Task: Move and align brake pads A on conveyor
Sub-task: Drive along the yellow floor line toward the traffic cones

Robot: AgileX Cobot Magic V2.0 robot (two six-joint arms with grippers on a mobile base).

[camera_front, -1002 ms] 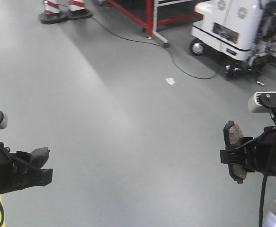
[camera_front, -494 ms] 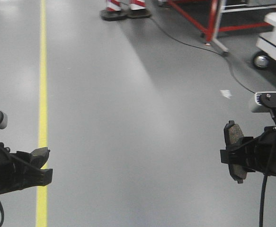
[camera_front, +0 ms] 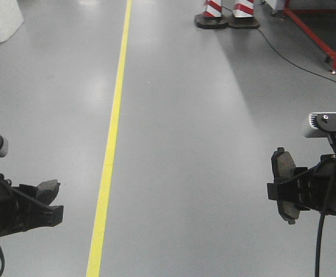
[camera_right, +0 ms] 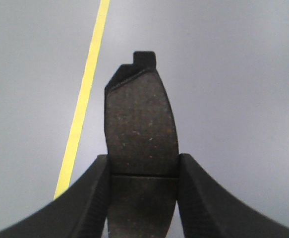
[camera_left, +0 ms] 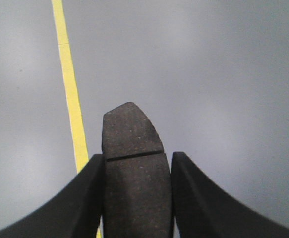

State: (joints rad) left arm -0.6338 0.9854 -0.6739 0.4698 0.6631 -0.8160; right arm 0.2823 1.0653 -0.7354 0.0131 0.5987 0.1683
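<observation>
Front view: left gripper and right gripper raised over grey floor, jaws clenched on one brake pad each, second pad upright. Conveyor not visible. Judgement: pads picked up, placing and aligning remain.

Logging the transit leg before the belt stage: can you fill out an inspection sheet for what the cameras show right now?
Surface: bare grey floor; conveyor not in view.
Job's things: one brake pad in the left pincer, another brake pad in the right pincer.
Clutter: nothing seen.
Grippers: both shut on pads.
Cables: black cable across the floor; arm cable.
Surroundings: yellow line, striped cone bases, red frame.
</observation>
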